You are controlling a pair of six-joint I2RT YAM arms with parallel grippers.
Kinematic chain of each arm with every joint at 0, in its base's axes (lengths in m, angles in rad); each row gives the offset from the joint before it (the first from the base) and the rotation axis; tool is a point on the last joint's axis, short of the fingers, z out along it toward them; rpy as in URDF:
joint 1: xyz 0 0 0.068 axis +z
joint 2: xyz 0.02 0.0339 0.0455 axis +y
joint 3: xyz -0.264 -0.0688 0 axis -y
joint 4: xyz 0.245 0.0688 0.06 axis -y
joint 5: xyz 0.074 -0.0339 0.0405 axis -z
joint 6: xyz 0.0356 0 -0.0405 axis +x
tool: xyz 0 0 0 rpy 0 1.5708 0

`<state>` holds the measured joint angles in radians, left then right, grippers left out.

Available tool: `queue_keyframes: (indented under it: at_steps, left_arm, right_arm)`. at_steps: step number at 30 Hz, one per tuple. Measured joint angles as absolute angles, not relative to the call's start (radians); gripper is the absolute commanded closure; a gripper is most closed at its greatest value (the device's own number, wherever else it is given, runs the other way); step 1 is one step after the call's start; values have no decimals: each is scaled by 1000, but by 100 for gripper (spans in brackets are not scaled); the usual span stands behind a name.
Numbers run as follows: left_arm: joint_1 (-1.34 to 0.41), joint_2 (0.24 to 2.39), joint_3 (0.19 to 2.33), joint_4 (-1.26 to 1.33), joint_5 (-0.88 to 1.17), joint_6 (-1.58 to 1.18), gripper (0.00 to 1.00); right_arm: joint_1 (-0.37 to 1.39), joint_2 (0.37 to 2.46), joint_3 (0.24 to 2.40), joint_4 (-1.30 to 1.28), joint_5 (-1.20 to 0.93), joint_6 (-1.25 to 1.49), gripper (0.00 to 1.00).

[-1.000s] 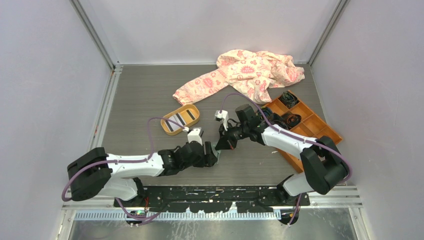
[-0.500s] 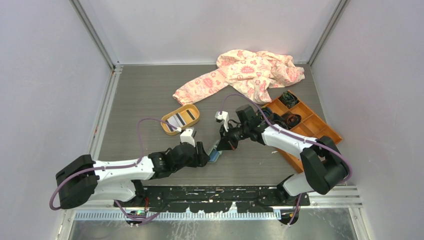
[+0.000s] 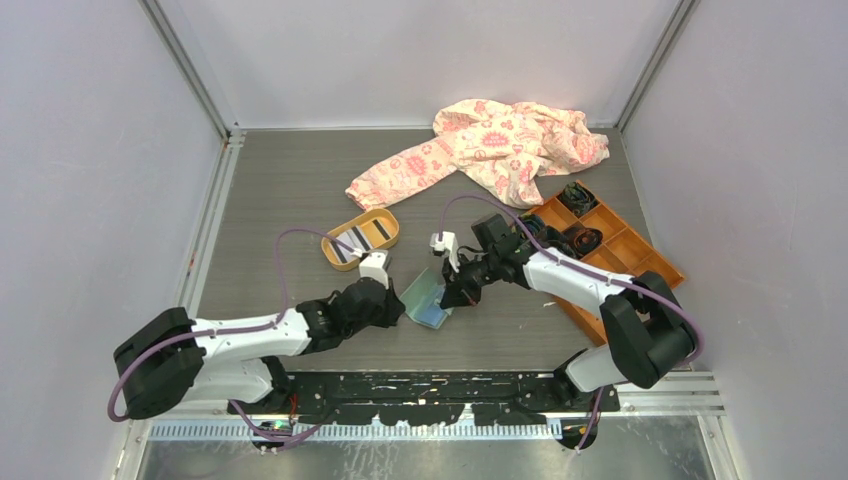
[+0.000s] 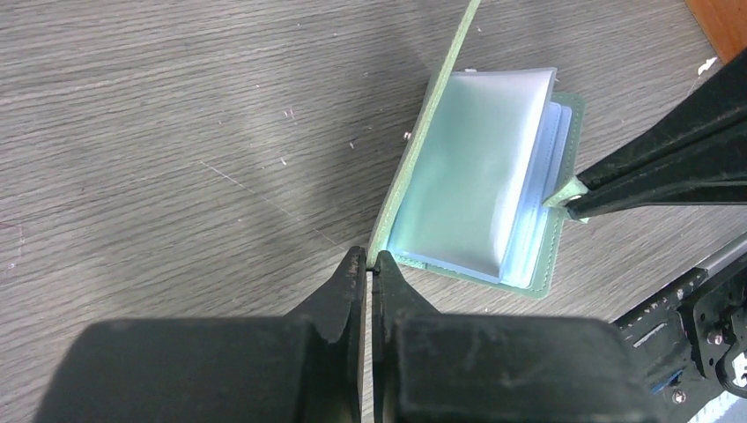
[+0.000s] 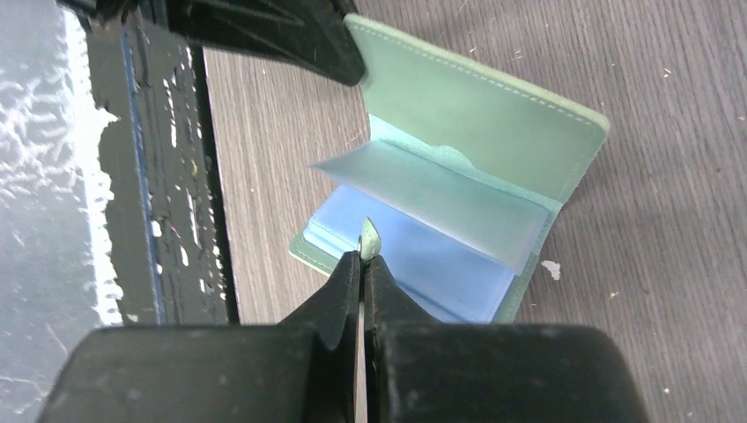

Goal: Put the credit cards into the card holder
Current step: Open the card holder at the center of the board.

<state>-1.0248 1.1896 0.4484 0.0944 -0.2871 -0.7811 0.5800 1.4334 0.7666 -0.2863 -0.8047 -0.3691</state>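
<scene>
While the card holder point(image 3: 428, 298) lies open on the worktop point(image 3: 280, 190), just in front of the arm bases and between the two arms, each arm has a grip on it. The left end effector point(image 4: 366, 260) is closed tight on the corner of the pale green cover point(image 5: 476, 123), which stands tilted up off the surface. The right end effector point(image 5: 363, 256) is also closed, pinching the small snap tab point(image 5: 370, 236) at the opposite edge. Between them the clear inner sleeves point(image 4: 467, 176) fan upward, with a bluish sheet below.

Two credit cards point(image 3: 362, 237), light with dark stripes, sit in the orange oval tray point(image 3: 330, 258) behind the left arm, well apart from the card holder. An orange compartmented box point(image 3: 640, 262) lies to the right, and a pink patterned garment point(image 3: 490, 145) is heaped at the back.
</scene>
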Motion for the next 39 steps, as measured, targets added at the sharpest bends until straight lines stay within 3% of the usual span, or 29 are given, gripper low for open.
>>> queue_keyframes:
  at_steps: [4, 9, 12, 18, 22, 27, 39]
  left_arm:
    - [-1022, 1187, 445, 97, -295, -799, 100]
    - [-1023, 1112, 372, 114, -315, -888, 100]
    - [-1023, 1073, 337, 120, -328, -938, 100]
    - [-1041, 1047, 321, 124, -363, -997, 100]
    - [-1046, 1047, 314, 143, -371, -1036, 100]
    - [-1047, 1047, 287, 176, -372, -1091, 100]
    - [-1056, 1029, 245, 217, -361, -1146, 100]
  right_arm:
    - [580, 1431, 777, -365, -782, -504, 84]
    - [580, 1369, 776, -491, -757, -724, 53]
    - [580, 1331, 775, -587, -763, -906, 45]
    - [580, 1327, 770, -678, -776, -1055, 47]
    - [581, 1321, 752, -644, -789, -1045, 66]
    - [618, 1320, 720, -495, -738, -891, 76]
    - [781, 1450, 717, -212, -472, -590, 77]
